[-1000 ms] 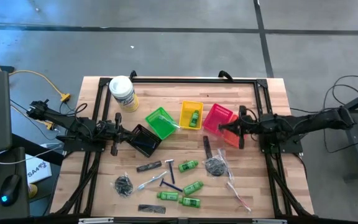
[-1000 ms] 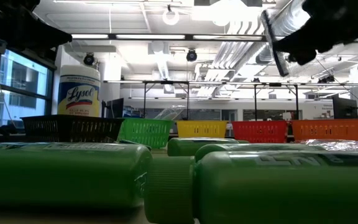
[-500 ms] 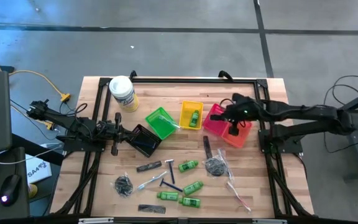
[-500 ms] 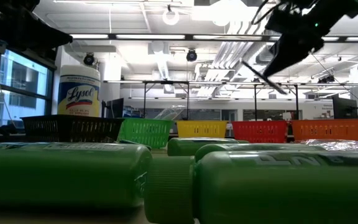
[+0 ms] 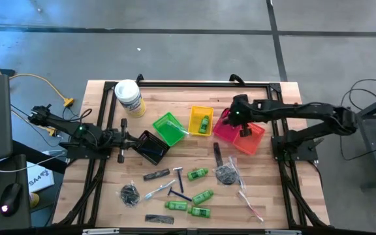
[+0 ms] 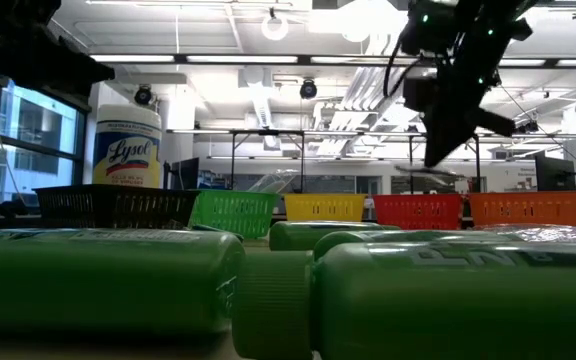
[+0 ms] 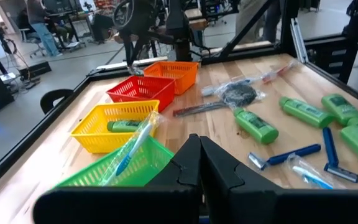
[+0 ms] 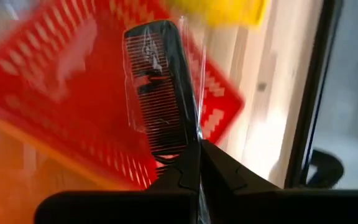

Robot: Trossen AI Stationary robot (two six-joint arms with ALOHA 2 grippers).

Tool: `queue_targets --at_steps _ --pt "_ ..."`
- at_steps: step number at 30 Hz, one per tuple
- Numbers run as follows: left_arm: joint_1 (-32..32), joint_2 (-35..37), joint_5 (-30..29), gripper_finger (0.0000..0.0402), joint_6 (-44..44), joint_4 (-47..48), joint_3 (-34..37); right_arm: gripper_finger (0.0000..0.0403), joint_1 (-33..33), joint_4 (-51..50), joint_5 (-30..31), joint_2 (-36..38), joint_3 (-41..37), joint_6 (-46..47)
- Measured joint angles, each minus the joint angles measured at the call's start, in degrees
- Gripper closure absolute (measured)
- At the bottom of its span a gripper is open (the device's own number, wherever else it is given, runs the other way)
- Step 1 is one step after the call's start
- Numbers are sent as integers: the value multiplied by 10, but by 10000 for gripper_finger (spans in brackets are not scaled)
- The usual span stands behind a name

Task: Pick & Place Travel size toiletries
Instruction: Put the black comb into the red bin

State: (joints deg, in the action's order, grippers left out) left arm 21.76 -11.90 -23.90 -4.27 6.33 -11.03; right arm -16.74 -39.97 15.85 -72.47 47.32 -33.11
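Observation:
My right gripper (image 5: 235, 117) hangs over the red basket (image 5: 226, 125), shut on a black comb in clear wrap (image 8: 157, 93). Loose on the wood near the front edge lie other toiletries. Among them are green mini bottles (image 5: 198, 173), blue razors (image 5: 175, 192), black combs (image 5: 155, 175), dark mesh bundles (image 5: 226, 173) and wrapped toothbrushes (image 5: 250, 202). A green bottle (image 5: 204, 123) lies in the yellow basket (image 5: 201, 112). A toothbrush (image 7: 132, 146) lies in the green basket (image 5: 167, 128). My left gripper (image 5: 121, 140) waits shut at the table's left, beside the black basket (image 5: 152, 147). My right gripper pinches the wrapped comb by one end (image 8: 180, 155) between its two fingers. The comb runs on from the fingertips, in line with the fingers. The fingers slant steeply down from the table's right side. The comb is lifted clear, above the red basket (image 8: 61, 99).
A tall white-lidded tub with a yellow label (image 5: 129, 98) stands at the far left. The orange basket (image 5: 253, 138) sits right of the red one. A black frame rail (image 5: 201, 83) runs along the far edge.
My right gripper has swung from the table's right side toward the far edge and the left, to a place over the red basket. It has tipped from near level to steeply downward and rolled, carrying the comb with it. The left arm's place is unchanged.

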Motion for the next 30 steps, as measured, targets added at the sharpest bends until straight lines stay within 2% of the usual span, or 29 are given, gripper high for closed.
queue_targets --at_steps 3,9,17,24,30 --pt "0 0 0 402 0 3 0 401 -7 -20 32 -27 1 -17" --pt "0 0 0 402 0 3 0 401 -12 12 48 -81 1 -72" --pt "0 0 0 402 2 2 0 401 3 34 38 -140 1 -90" --pt "0 0 0 402 1 2 0 401 27 75 35 -149 1 -101" --pt "0 0 0 402 -4 3 0 401 24 97 -24 -152 1 -103"
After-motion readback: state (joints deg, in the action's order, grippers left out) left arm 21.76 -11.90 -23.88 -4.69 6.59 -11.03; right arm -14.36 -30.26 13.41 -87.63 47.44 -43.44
